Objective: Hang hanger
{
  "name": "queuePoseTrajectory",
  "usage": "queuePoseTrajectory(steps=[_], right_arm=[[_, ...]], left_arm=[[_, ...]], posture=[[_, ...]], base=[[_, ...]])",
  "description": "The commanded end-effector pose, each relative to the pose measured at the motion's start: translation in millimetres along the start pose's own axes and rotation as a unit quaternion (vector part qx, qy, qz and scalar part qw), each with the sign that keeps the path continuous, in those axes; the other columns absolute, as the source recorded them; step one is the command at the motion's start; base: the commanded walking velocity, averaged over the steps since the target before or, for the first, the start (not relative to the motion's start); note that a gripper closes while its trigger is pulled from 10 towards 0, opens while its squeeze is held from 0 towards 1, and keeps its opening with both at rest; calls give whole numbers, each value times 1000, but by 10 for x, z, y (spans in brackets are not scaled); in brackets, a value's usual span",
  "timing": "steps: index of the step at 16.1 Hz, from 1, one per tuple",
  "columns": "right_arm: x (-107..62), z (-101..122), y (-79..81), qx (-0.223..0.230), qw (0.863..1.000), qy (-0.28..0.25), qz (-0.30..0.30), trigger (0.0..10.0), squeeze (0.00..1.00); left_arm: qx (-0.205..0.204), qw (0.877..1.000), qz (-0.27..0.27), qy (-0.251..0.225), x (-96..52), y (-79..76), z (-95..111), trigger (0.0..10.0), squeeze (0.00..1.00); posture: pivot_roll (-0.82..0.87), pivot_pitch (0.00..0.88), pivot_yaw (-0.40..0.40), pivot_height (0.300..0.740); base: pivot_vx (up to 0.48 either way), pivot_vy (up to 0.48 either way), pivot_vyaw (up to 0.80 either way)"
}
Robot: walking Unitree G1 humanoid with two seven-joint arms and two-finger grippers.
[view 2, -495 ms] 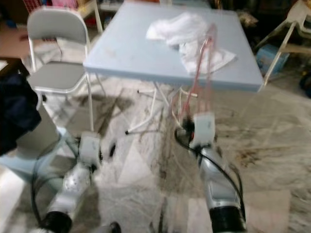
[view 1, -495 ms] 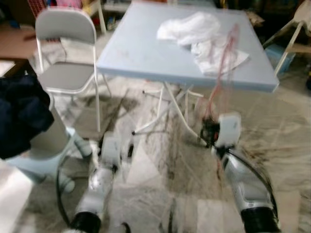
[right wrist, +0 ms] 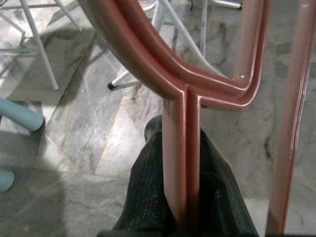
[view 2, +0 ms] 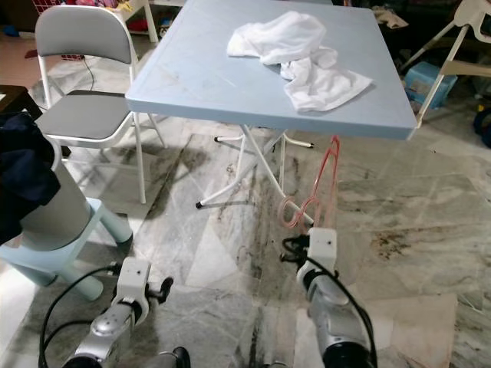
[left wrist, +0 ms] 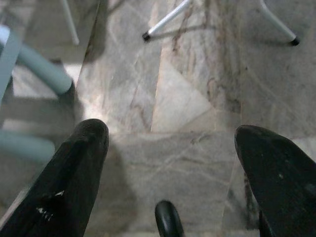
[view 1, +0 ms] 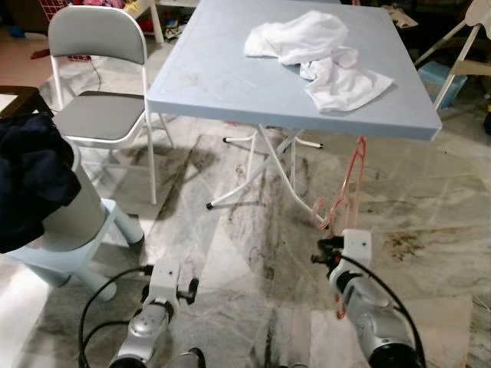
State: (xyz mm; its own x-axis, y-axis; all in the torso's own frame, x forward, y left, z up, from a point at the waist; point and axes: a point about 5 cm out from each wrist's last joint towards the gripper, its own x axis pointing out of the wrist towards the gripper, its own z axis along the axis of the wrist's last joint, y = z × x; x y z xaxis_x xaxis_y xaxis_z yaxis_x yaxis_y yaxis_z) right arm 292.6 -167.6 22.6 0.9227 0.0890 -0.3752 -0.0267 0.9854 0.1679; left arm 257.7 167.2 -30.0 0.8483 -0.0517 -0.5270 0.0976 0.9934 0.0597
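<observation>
My right gripper point(right wrist: 182, 207) pinching the pink hanger point(view 1: 343, 195) upright below the table point(view 1: 230, 84) edge, my left gripper point(left wrist: 173, 163) low over the floor, fingers spread, holding nothing

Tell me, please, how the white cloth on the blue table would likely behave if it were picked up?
The white cloth lies crumpled in soft folds on the table, so it would probably droop limply. It looks thin, likely light.

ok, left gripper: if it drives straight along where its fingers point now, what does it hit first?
Probably just the marble floor. The left gripper is open, empty and angled down at bare tile. The table leg foot and the pale blue stool leg sit further out and off to the sides, though depth is uncertain.
</observation>
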Motion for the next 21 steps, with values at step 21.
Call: queuePoseTrajectory(steps=[21], right_arm=[[15, -23, -55, 35, 999, -22, -35, 10000, 0]], left_arm=[[3, 1000, -20, -19, 42, 82, 117, 10000, 0]], posture=[[29, 164, 19, 740]], base=[[0, 296, -790]])
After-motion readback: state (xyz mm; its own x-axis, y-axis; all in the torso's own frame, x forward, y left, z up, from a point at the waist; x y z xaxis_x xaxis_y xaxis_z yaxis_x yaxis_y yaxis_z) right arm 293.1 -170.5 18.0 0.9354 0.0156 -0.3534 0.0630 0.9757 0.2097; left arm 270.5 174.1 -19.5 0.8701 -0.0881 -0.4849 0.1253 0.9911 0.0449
